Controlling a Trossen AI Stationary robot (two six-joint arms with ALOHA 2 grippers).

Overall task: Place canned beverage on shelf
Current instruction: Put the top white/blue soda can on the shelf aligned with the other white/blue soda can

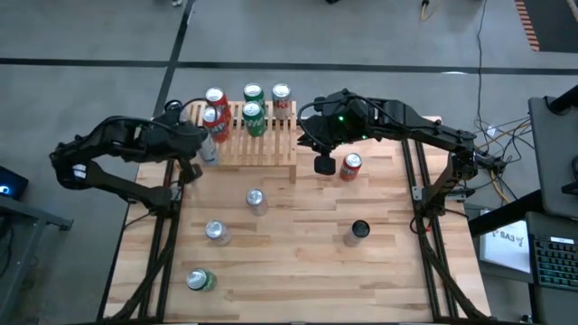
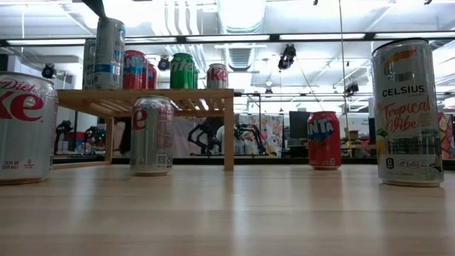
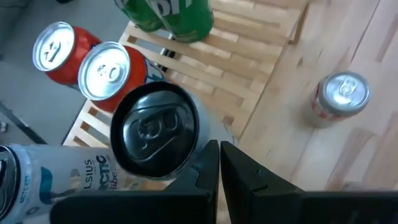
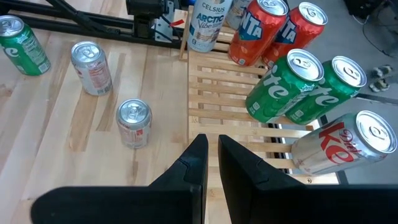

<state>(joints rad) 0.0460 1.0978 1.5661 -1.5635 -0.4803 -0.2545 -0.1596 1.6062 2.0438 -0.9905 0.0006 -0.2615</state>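
Pale wood planks make up the worktop [image 1: 298,262], with a workshop of ceiling lights and screens behind it in the low view. At the far side stands the shelf [image 1: 262,144], already carrying two red cans, two green cans and a Coke can. A tall white Celsius can [image 3: 155,134] stands upright at the shelf's left end — whether its base is on the slats or just off the edge I cannot tell. The left gripper [image 1: 191,169] sits just beside that can, on the near side, jaws pressed together and holding nothing; the can touches or nearly touches one finger in the left wrist view. The right gripper [image 1: 323,164] hangs off the shelf's right end, jaws likewise pressed together and empty. An upright Fanta can [image 1: 351,165] stands just to its right — the nearest loose can, and clearly the right arm's to take. Other cans stand farther forward: a silver one [image 1: 256,200], another [image 1: 216,232], a green one [image 1: 200,280] and a dark-topped one [image 1: 358,231].
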